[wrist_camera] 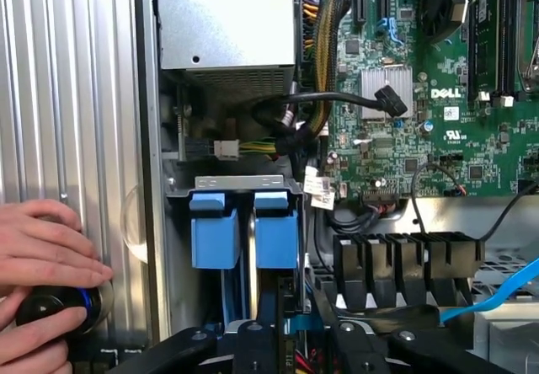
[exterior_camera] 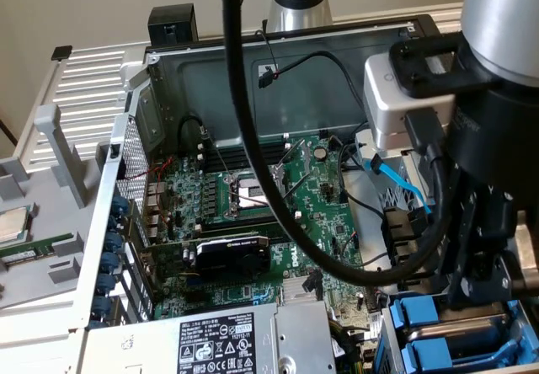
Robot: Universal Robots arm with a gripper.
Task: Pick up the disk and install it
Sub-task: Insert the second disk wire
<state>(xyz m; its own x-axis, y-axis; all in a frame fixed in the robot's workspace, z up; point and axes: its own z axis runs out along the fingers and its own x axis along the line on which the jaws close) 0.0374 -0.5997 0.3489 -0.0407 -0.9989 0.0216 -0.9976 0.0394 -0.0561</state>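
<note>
The gripper hangs low over the near corner of the open computer case, right above the drive cage. Its black linkage fills the close edge of the wrist view, and whether it is spread or pressed together cannot be told, nor whether it grips anything. A narrow dark piece with a strip of blue sits right at its tip. In the cage stand two blue disk carriers, side by side and upright, their tabs facing out. The metal bodies are hidden, so which one is the task's disk cannot be told. Just outside the case wall, on a ribbed grey surface, a person's hand closes around a black knob with a blue ring. Beside the cage along the near edge lies the silver power supply with its black label. Beyond it the green motherboard covers the case floor, a black graphics card across it and an empty CPU socket farther in. A light blue cable runs near the far wall. A thick black hose loops across the exterior view.
</note>
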